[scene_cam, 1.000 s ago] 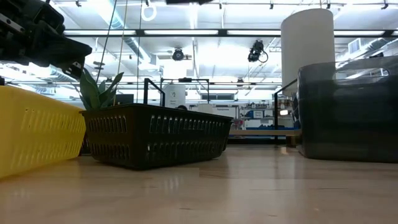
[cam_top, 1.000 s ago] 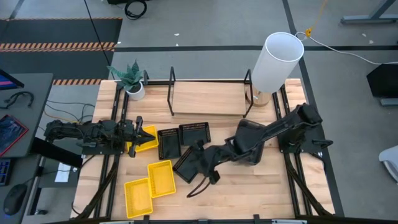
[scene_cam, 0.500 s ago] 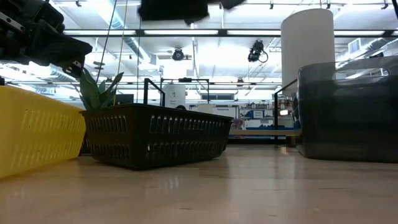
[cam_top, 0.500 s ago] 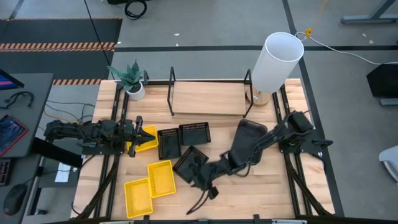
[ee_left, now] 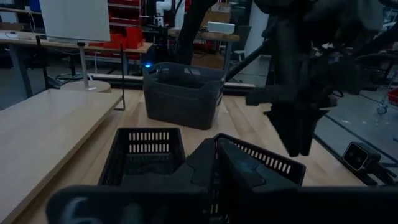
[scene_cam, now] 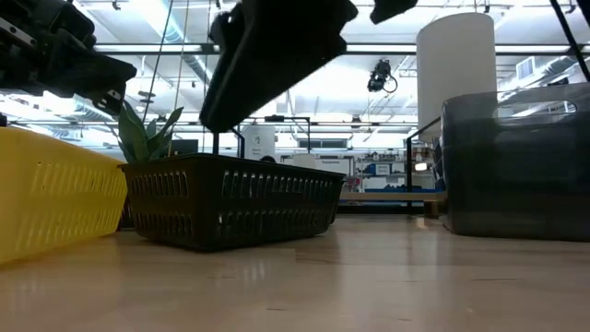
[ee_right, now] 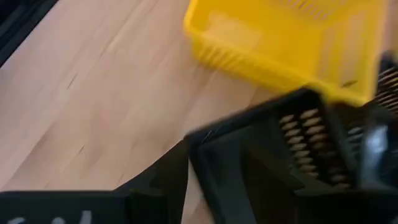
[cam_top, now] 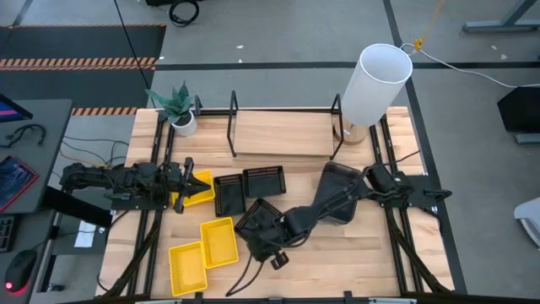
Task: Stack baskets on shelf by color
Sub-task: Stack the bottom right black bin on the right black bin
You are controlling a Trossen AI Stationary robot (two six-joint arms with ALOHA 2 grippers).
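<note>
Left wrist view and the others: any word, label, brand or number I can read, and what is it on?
None can be read.
Light marks on the left gripper's dark housing at the left wrist view's lower edge: too blurred to read.
Red boxes on the room's shelves beyond the table: no readable print.
Yellow plastic baskets, black perforated baskets, dark grey basket: no labels visible.

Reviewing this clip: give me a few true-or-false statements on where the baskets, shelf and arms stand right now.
1. The shelf holds no baskets. True.
2. The right gripper is over the black basket near the yellow basket. True.
3. The dark grey baskets sit on the shelf. False: they are on the tabletop, in front of it.
4. The left gripper is by the lamp. False: it is over a yellow basket at the table's left.
</note>
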